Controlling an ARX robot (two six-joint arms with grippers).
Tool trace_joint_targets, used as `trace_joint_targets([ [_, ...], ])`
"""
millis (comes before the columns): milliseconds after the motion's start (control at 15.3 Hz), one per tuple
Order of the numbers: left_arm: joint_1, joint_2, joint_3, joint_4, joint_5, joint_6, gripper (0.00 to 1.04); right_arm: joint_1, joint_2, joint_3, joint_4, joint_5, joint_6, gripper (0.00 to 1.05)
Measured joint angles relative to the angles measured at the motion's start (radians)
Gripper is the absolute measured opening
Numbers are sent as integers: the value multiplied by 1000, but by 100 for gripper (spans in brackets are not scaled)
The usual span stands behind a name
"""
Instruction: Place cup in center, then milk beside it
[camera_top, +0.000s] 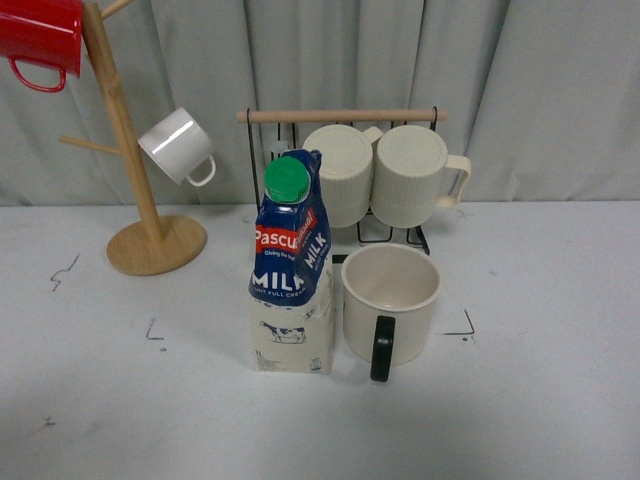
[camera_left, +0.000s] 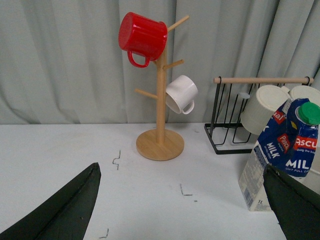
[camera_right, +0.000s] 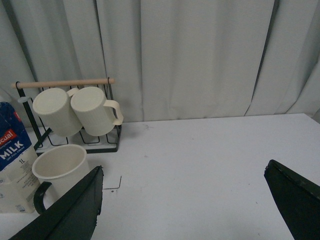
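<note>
You have a cream cup (camera_top: 390, 290) with a black handle beside the milk carton (camera_top: 291, 270), whose blue top carries a red label and white lettering over a cream base with what looks like a small cow drawing; its cap (camera_top: 287, 180) is green. Behind it, two ribbed cream mugs (camera_top: 375, 172) sit on a black wire rack (camera_top: 400, 235). The mug tree (camera_top: 140, 190) is pale wood, holding a red mug (camera_top: 40, 40) and a white mug (camera_top: 178, 146).

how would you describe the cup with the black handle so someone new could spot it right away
Start at the black wire rack with a wooden bar at the back of the table. Directly in front of it the cup stands upright and open-topped, close beside the milk carton. Unlike the two ribbed cream mugs lying in the rack, it is smooth-sided with a black handle facing the camera.
</note>
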Motion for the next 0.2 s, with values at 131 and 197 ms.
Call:
trace_joint_targets([
  [131,0,0,0,0,0,0,98,0,0,0,0,0,0,98],
  [197,0,0,0,0,0,0,98,0,0,0,0,0,0,98],
])
